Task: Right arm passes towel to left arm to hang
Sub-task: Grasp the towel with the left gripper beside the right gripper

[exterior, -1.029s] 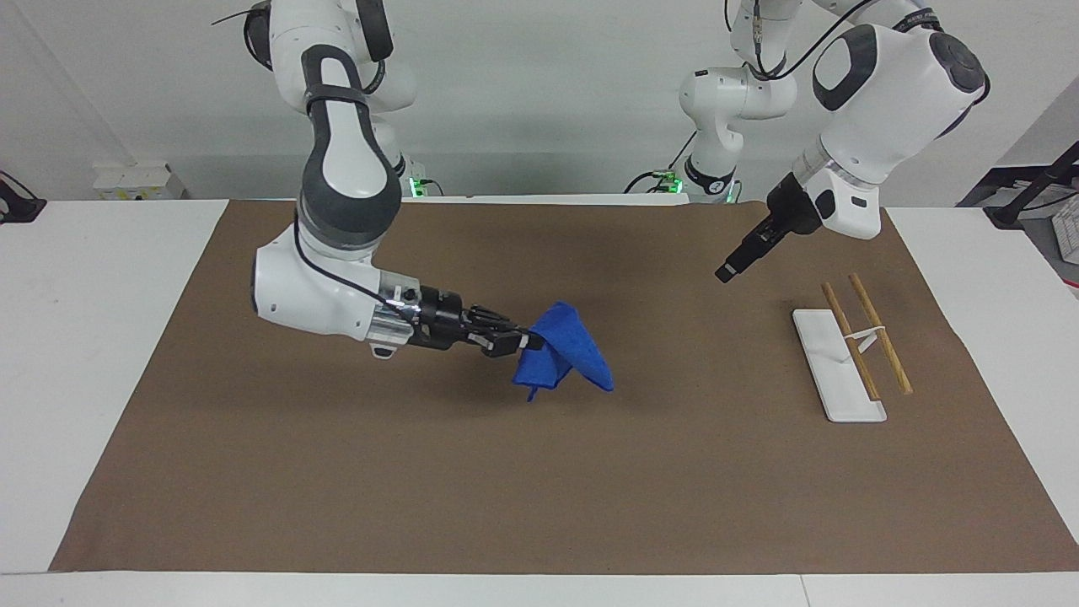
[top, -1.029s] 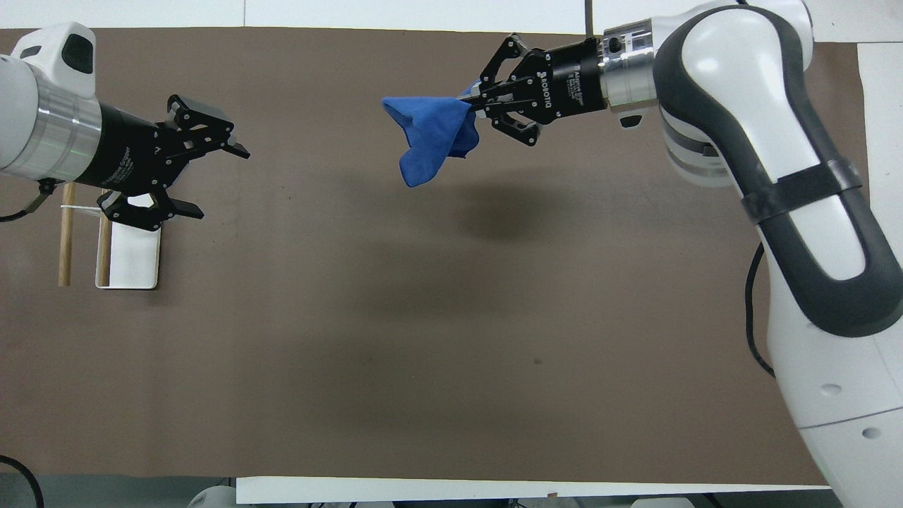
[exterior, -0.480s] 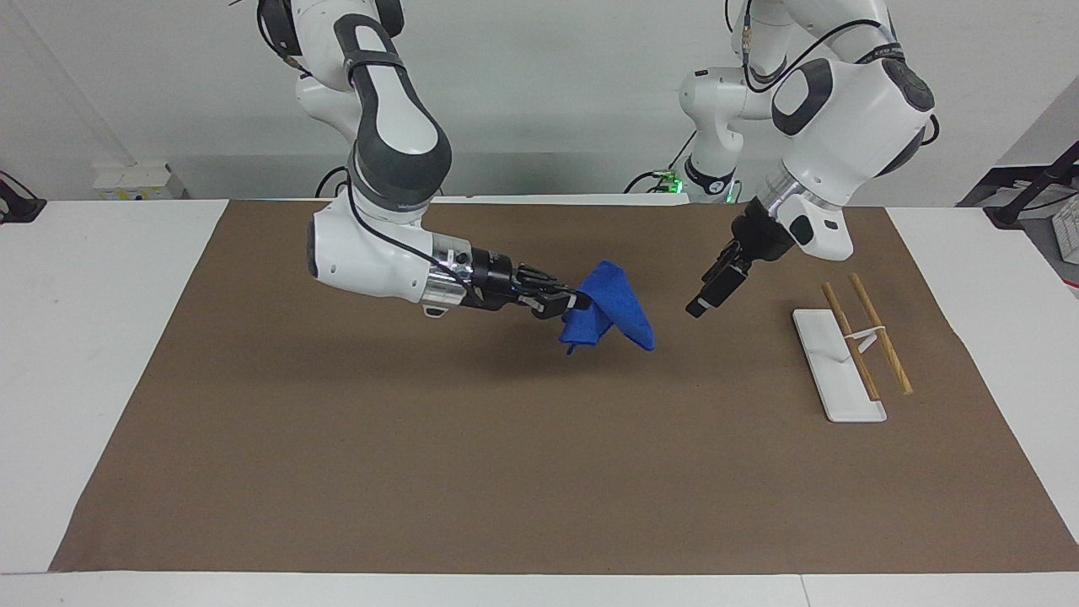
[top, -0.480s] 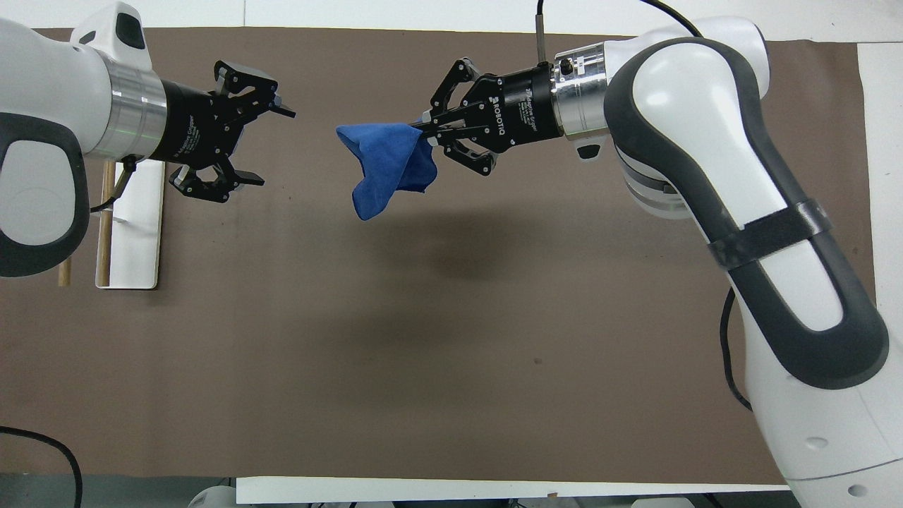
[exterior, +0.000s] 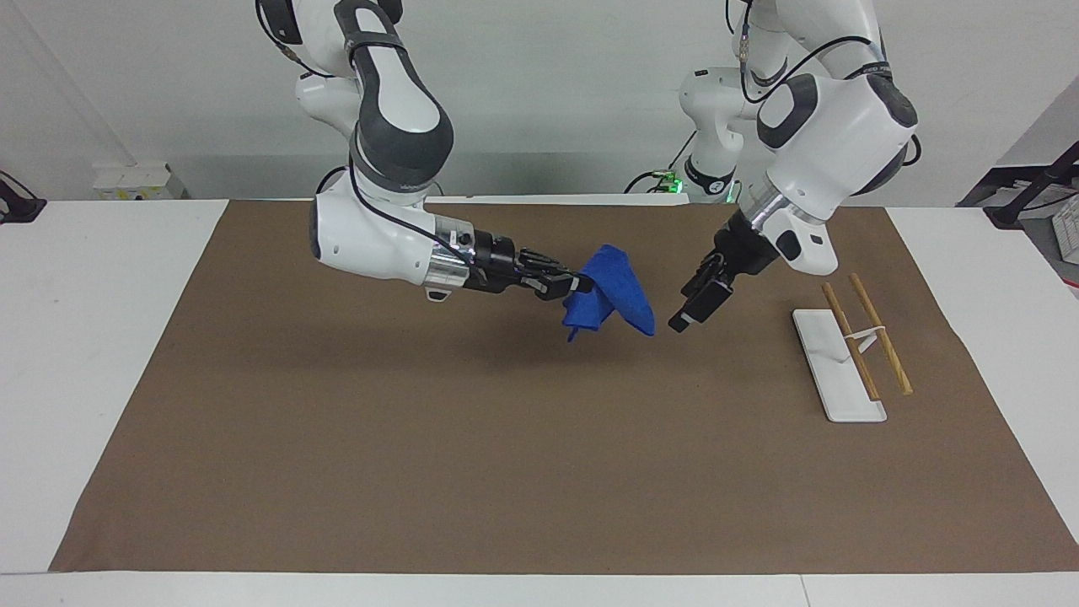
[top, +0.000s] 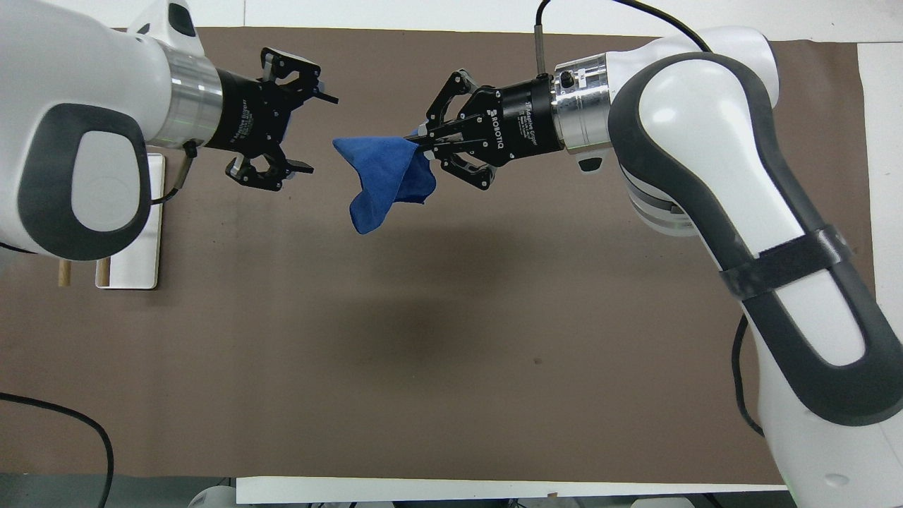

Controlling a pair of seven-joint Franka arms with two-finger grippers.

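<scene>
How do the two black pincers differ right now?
The right pincer is shut on a corner of the blue towel, which hangs from it in the air; the left pincer is open and empty. The right pincer lies nearly level; the left pincer slants down toward the towel without touching it. Both are raised over the brown mat, facing each other.

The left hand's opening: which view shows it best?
The overhead view: the left hand shows both fingers spread wide, short of the towel. The facing view shows that hand edge-on, so its spread is hidden, but confirms it hangs clear of the towel.
</scene>
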